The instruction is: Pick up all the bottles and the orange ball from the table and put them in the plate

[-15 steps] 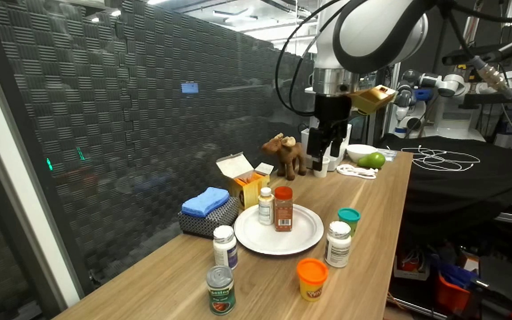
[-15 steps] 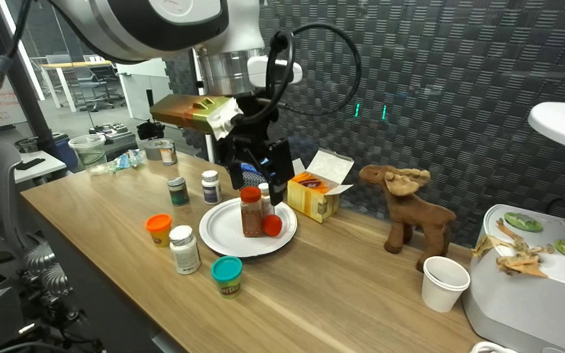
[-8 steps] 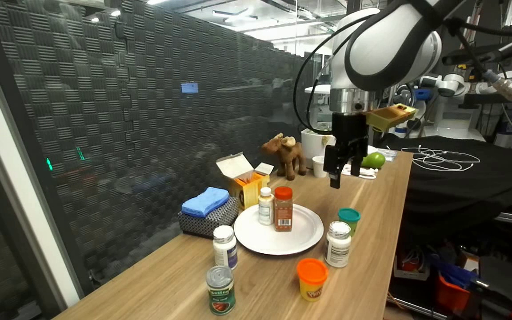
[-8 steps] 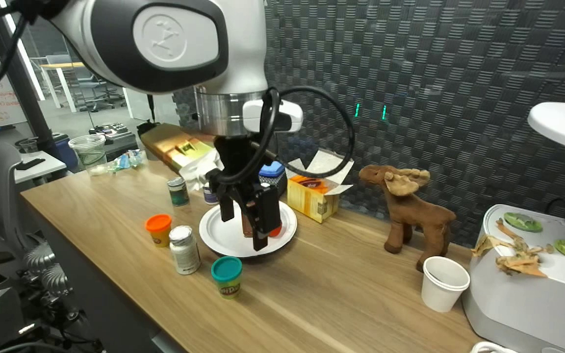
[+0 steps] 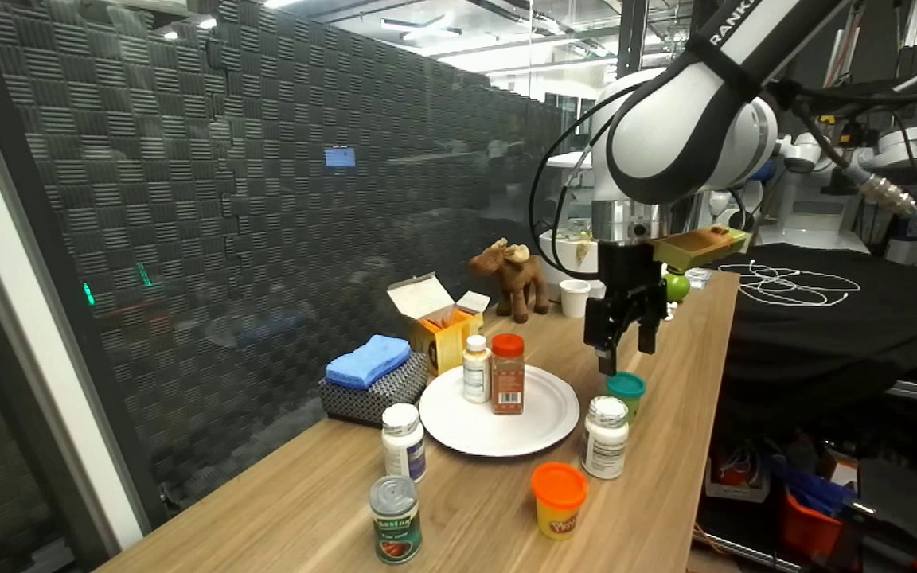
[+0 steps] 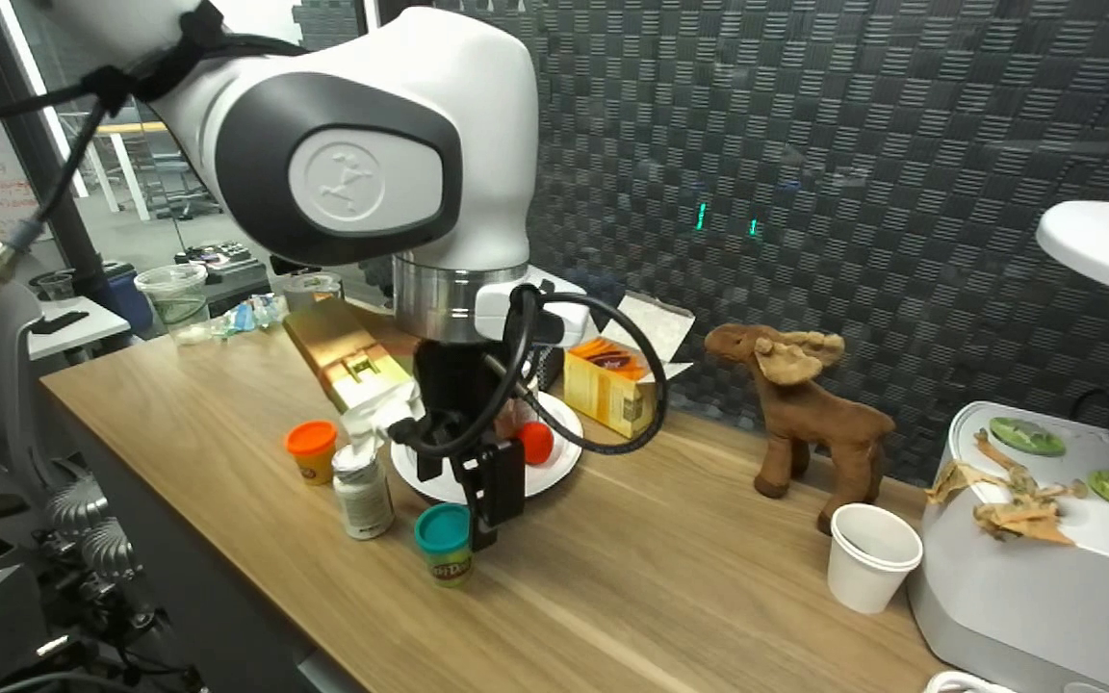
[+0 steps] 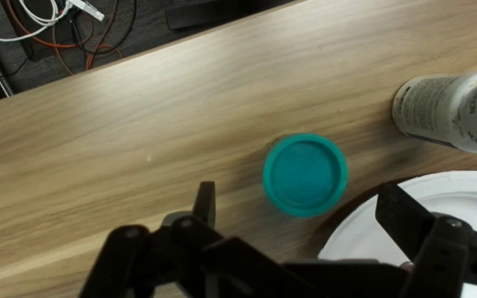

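Since a second ago my gripper [image 5: 626, 356] has come down and across; what stands below has kept its place. Its jaws are spread wide, and my wrist view puts the teal-lidded tub [image 7: 304, 176] between the fingers [image 7: 206, 203] and a little past their tips. Whether they touch it I can't tell. Beside it, that view lets me read seal print on a white bottle [image 7: 441, 111], standing on the wood-grained table [image 7: 160, 124].

Nearest in an exterior view, and only there, come the metal-topped can [image 5: 395, 521] and the purple-labelled bottle [image 5: 400, 446]; the orange-lidded tub [image 5: 559, 501] shows in both exterior views. Next is the plate [image 5: 542, 422], round, matte white, shallow. On it stand the straight-sided red-capped jar [image 5: 508, 378] and a slim white-capped bottle [image 5: 476, 374], and in an exterior view the smooth orange ball [image 6: 535, 443] rests there too. Past it, a blue folded cloth [image 5: 368, 362] lies on a woven-looking grey block [image 5: 383, 402] beside a yellow cardboard carton [image 5: 452, 342]. Farthest, a fuzzy brown toy moose [image 6: 810, 404] stands before the dark wall [image 5: 228, 199], ribbed in checkered squares.
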Available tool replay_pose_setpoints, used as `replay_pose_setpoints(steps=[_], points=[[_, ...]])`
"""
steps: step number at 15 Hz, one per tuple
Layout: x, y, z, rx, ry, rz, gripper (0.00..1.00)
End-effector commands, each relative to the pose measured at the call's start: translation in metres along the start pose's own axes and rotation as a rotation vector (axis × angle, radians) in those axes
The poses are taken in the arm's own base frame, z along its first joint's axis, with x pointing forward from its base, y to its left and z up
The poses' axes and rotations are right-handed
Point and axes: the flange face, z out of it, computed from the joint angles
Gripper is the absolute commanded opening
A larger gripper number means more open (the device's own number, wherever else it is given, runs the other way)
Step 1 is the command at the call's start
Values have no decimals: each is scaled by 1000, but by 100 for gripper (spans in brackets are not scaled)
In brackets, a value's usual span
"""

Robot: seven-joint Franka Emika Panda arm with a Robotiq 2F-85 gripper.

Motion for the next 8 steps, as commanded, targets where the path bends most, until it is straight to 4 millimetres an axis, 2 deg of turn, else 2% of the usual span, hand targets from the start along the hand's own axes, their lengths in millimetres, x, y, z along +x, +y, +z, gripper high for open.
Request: replay_pose_setpoints(steps=[1,6,7,8], points=[[1,-1,9,27,-32,13,100],[-2,-2,21,26,-73,15,100],[-2,-2,22,25,-77,12,95],[-2,-3,23,24,-80,8,80]])
